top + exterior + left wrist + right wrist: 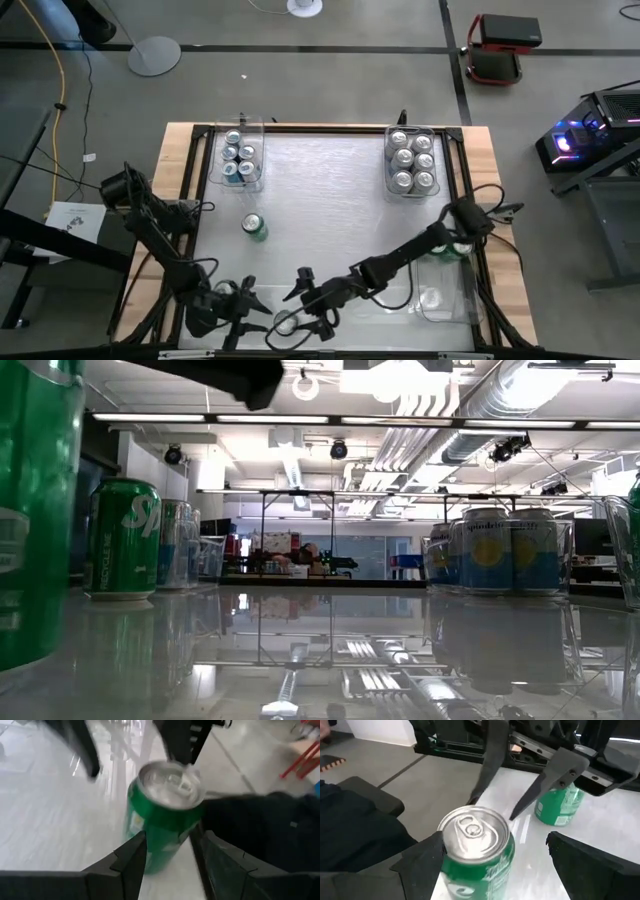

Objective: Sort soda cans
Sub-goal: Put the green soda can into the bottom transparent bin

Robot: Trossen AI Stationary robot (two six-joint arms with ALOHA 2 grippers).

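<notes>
The left gripper (167, 857) is part-closed just short of a green can (164, 815) at the table's (320, 190) near edge, likely to carry it to a bin (238, 155). The right gripper (495, 855) stands wide open around the same can, not squeezing it

i note two bins (241, 180) (412, 192) of cans at the table's (320, 170) far corners; one can (254, 227) stands alone before the left bin.

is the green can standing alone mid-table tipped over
No, the green can stands upright on the table, its silver top facing up.
</notes>
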